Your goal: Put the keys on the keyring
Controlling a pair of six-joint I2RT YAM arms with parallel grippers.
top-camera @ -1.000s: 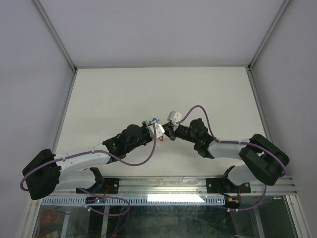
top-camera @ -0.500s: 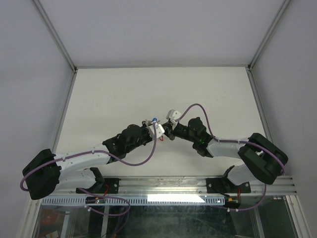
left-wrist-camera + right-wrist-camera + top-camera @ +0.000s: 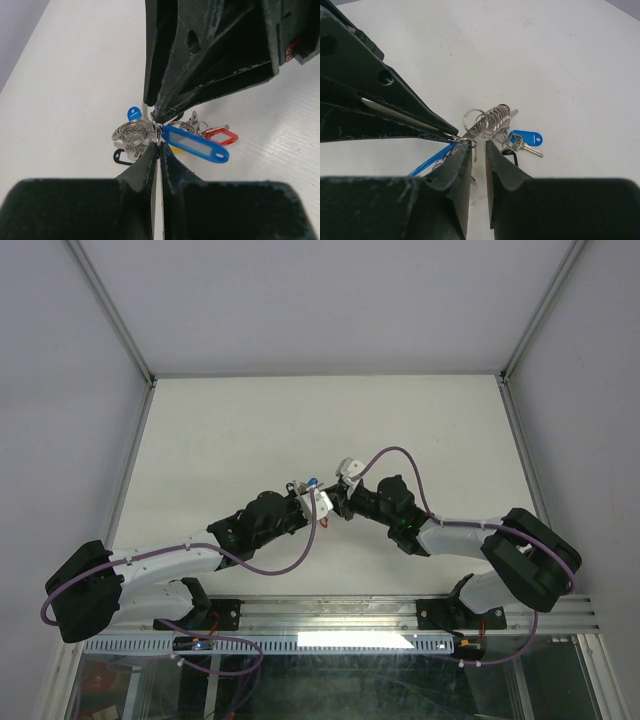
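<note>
Near the keyring (image 3: 134,132), left wrist shows red tag (image 3: 220,136).

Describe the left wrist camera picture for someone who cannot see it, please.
Two black robot hands meet tip to tip above a white table: the left hand from below, fingers pressed together, the right hand from above. At their tips is a bunch of small keys with blue, red and black tags, beside a coiled silver keyring.
</note>
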